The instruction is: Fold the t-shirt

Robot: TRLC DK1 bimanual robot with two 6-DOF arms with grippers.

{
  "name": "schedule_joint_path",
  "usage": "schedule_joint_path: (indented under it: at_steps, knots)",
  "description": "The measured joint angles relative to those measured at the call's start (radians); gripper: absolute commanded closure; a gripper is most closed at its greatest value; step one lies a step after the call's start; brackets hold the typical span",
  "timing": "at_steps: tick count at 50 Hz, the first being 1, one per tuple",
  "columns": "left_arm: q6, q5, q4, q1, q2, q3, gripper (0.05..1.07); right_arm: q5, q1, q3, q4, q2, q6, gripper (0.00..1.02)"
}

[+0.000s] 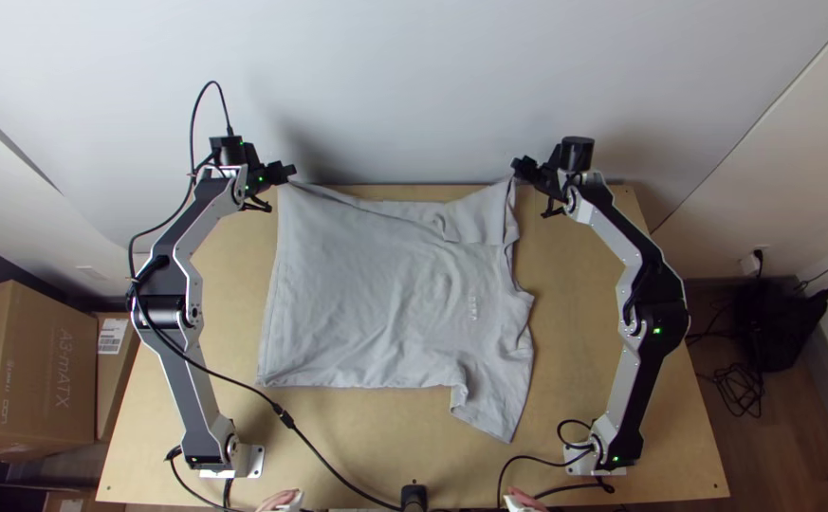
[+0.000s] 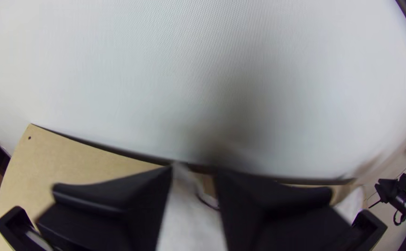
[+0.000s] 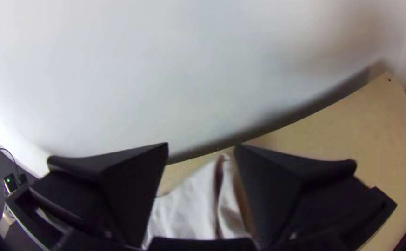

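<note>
The grey t-shirt lies mostly spread, hem to the left, near sleeve stretched toward the table's front, far sleeve area folded back over itself. My left gripper is at its far left corner; my right gripper is at the raised far right corner. In the left wrist view, the left gripper stands open, a strip of shirt between its fingers. In the right wrist view, the right gripper is open around a peaked piece of shirt, table showing beside the cloth.
A pale wall rises right behind the table. The left arm's cable crosses the table's near left part. Two hands are at the near edge beside a black post. Cardboard boxes stand left of the table.
</note>
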Motion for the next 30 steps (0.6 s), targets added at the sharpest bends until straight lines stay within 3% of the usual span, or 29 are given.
schedule_joint_path:
  at_steps: [9, 14, 22, 30]
  knots:
    - [-0.018, 0.001, -0.034, 0.017, -0.033, 0.008, 0.09, 0.003, -0.050, 0.039, -0.066, -0.038, 0.019, 0.04]
    - [-0.052, 0.013, -0.103, 0.035, -0.061, 0.028, 0.09, 0.009, -0.075, 0.016, -0.189, -0.122, 0.048, 0.04]
    - [-0.087, 0.047, -0.258, 0.057, -0.136, 0.035, 0.10, 0.010, -0.080, -0.033, -0.491, -0.343, 0.054, 0.04]
    - [-0.089, 0.069, -0.319, 0.072, -0.296, -0.043, 0.11, 0.007, -0.100, -0.243, -0.552, -0.655, 0.060, 0.04]
